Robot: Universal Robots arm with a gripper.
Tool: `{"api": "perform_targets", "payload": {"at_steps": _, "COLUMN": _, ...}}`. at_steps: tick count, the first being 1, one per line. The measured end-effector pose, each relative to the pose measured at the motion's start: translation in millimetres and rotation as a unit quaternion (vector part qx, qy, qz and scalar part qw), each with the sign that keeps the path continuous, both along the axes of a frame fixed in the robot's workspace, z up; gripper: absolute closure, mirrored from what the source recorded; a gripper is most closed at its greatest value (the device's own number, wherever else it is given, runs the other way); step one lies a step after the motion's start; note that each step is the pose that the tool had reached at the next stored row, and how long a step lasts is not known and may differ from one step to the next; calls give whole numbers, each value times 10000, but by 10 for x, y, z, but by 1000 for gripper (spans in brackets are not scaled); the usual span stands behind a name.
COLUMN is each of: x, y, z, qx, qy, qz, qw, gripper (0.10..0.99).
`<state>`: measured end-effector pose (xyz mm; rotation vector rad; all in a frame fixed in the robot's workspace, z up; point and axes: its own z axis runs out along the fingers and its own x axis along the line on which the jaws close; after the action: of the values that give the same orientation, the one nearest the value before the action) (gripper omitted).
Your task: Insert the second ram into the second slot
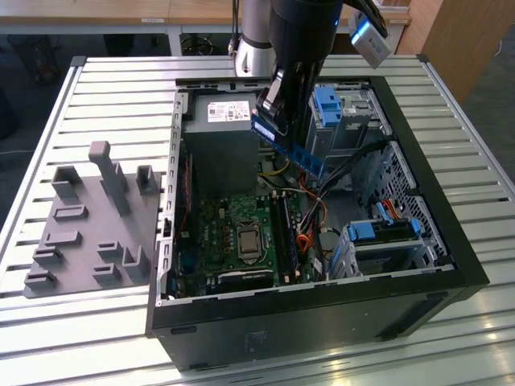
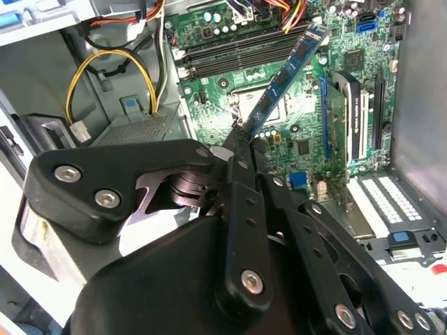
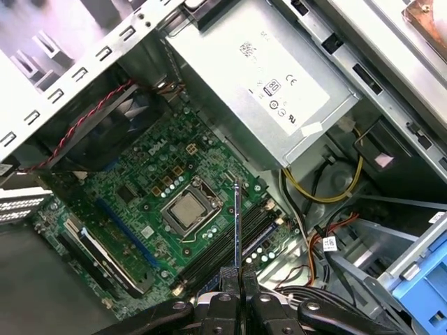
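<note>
Above the motherboard, the arm tilts downward, its end effector clenched on the second ram.

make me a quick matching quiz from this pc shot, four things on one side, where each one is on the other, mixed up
1 ram
2 power supply
3 grey fixture
4 cpu

a on the table beside the case
b held in the gripper, over the board
c in its socket on the board
d grey box with a white label, inside the case

Pairs: 1-b; 2-d; 3-a; 4-c
</note>
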<state>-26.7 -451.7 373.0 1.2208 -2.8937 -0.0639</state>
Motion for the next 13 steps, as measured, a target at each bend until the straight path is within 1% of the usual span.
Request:
{"api": "perform_targets", "payload": {"at_steps": 7, "x": 0, "y": 0, "z": -1, "qx": 0, "qy": 0, "qz": -184, "qw": 9998, "gripper": 949}}
{"api": "perform_targets", "payload": {"at_steps": 13, "x": 0, "y": 0, "z": -3, "qx": 0, "qy": 0, "qz": -357, "qw": 9994, "gripper": 949}}
